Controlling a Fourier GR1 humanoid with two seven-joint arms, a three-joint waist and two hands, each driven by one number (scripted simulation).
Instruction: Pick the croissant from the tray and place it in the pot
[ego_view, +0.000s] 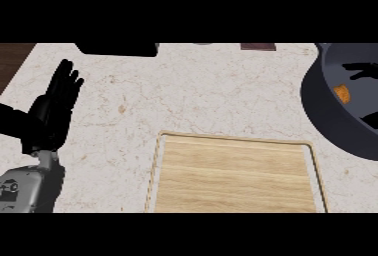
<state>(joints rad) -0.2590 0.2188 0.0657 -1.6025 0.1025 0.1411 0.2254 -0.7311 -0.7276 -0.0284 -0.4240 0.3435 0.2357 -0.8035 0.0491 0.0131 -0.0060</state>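
Already the croissant (342, 93) lies inside the dark pot (325, 117) at the far right, beyond the bare wooden tray (236, 175). At the left, the left hand (55, 102) rests on the counter (199, 90), fingers straight and released.

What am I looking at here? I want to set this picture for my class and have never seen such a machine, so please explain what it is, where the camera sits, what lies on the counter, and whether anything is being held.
This is a humanoid robot at a kitchen counter, seen from its own head looking steeply down. Only one arm shows: the grey forearm at the lower left ends in the black left hand, fingers straight and pointing up, resting open and holding nothing. The right hand can be partly made out; the dark shapes inside the pot are its fingers.

On the pale stone counter lies a wooden tray in the lower middle, with nothing on the part that shows. At the right edge stands a large dark pot, partly cut off. A small orange-brown thing inside it could be the croissant, though it is too small to be sure.
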